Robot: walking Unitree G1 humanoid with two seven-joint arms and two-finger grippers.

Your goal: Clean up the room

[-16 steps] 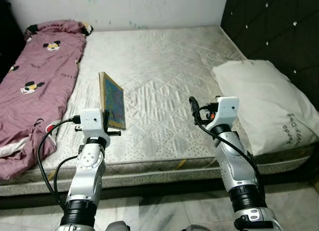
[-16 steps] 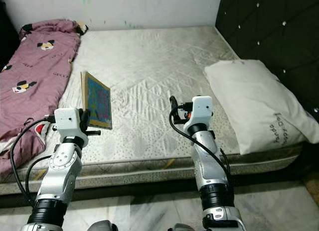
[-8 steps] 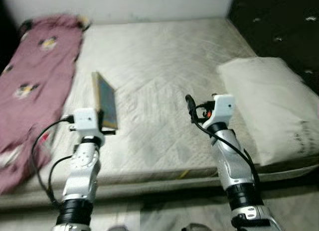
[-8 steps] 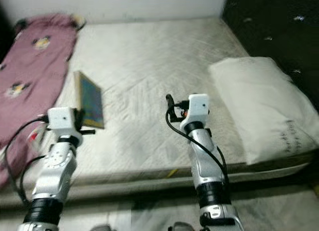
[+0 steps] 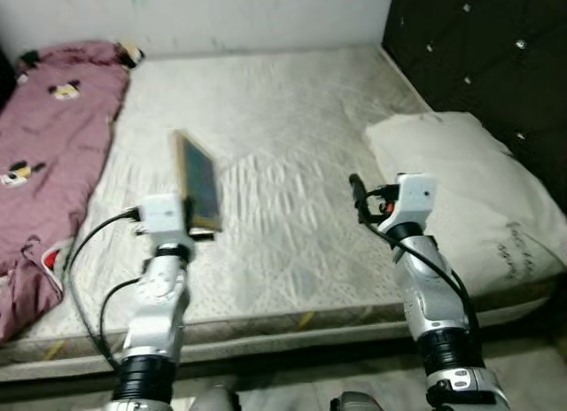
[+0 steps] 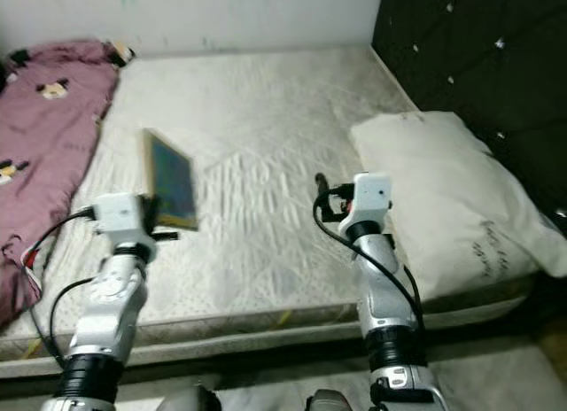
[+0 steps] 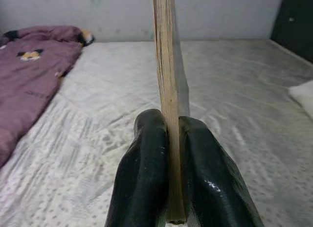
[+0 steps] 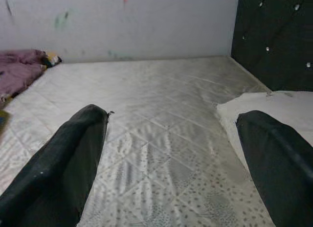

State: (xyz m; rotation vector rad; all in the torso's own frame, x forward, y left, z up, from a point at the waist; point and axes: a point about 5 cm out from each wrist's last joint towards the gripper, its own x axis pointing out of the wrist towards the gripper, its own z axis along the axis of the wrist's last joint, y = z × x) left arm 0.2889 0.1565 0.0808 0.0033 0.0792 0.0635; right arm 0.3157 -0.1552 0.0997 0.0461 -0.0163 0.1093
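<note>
The left hand (image 7: 168, 188) is clamped on the lower edge of a thin book (image 5: 198, 181), held upright above the mattress (image 5: 283, 119). It is judged stiff and light (likely slippery). Its long axis points toward 12 o'clock. The right hand (image 8: 171, 163) is held open, empty.

two silver jointed arms, white boxy wrist housings up top, black collar rings lower down, loose black cables looping off each arm, bit of red at the right wrist, left gripper (image 7: 168, 188) and right gripper (image 8: 171, 163) with long glossy black rounded fingers
</note>
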